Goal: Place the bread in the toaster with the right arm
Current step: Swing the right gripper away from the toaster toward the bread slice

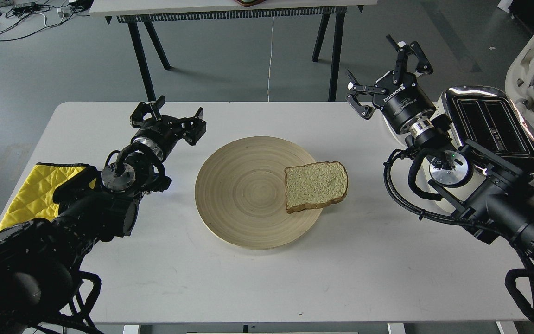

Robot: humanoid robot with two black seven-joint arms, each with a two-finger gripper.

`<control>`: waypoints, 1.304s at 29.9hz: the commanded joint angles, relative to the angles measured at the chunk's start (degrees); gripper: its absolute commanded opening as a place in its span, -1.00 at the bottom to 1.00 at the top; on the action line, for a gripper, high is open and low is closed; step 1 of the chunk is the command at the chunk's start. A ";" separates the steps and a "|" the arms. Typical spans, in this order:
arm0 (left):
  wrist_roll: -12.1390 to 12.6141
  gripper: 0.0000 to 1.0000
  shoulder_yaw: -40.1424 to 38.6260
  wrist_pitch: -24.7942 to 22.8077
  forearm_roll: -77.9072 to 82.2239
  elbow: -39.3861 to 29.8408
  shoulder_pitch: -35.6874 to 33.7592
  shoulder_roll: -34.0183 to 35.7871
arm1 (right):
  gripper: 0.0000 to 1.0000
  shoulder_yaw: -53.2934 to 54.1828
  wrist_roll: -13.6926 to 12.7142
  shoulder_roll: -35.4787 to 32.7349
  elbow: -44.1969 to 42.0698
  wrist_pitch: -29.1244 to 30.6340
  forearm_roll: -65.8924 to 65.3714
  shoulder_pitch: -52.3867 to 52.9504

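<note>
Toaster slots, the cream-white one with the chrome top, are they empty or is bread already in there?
Empty: both slots of the cream-white chrome-topped toaster show dark, and the pale brown-crusted bread slice lies on the round wooden plate.

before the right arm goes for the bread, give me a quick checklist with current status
1. Right gripper open and empty: ok, fingers spread, nothing between them.
2. Bread reachable: ok, lying flat on the right part of the wooden plate, uncovered.
3. Toaster slots free: ok, both look empty.
4. Left gripper out of the way: ok, left of the plate, open.
5. Bread edge graspable: cannot tell, it lies flat and overhangs the plate rim slightly.
6. Toaster lever position: cannot tell, hidden by the right arm.
</note>
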 commanded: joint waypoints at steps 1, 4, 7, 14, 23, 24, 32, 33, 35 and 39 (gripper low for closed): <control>0.00 1.00 0.00 0.00 0.00 0.00 0.06 0.09 | 1.00 -3.33 -0.56 -2.83 1.32 0.00 -5.12 3.02; 0.00 1.00 0.00 0.00 0.00 0.00 -0.03 0.00 | 1.00 -6.15 -1.78 -2.92 1.50 0.00 -9.79 6.45; 0.00 1.00 0.00 0.00 0.00 0.00 -0.03 0.00 | 1.00 -7.91 -3.54 -3.10 2.47 -2.94 -13.30 8.56; 0.00 1.00 0.00 0.00 0.00 0.00 -0.03 0.00 | 1.00 -18.00 -4.78 -5.47 2.03 -6.99 -19.99 12.87; -0.08 1.00 -0.09 0.00 0.00 0.00 -0.03 0.00 | 1.00 -32.06 -4.69 -10.48 2.64 -10.86 -20.35 14.28; 0.00 1.00 0.00 0.00 0.00 0.00 -0.03 0.00 | 1.00 -34.08 -4.69 -10.57 2.64 -11.56 -20.61 14.63; 0.00 1.00 0.00 0.00 0.00 0.00 -0.03 0.00 | 1.00 -44.55 -4.69 -12.59 7.29 -21.48 -21.49 18.06; 0.00 1.00 0.00 0.00 0.00 0.00 -0.03 0.00 | 1.00 -44.91 -4.60 -12.77 8.26 -22.89 -21.49 18.32; 0.00 1.00 0.00 0.00 0.00 0.00 -0.03 0.00 | 1.00 -45.35 -4.51 -12.77 10.19 -26.23 -21.49 18.33; 0.00 1.00 0.00 0.00 0.00 0.00 -0.03 0.00 | 1.00 -45.79 -4.60 -12.42 12.40 -29.14 -21.58 18.15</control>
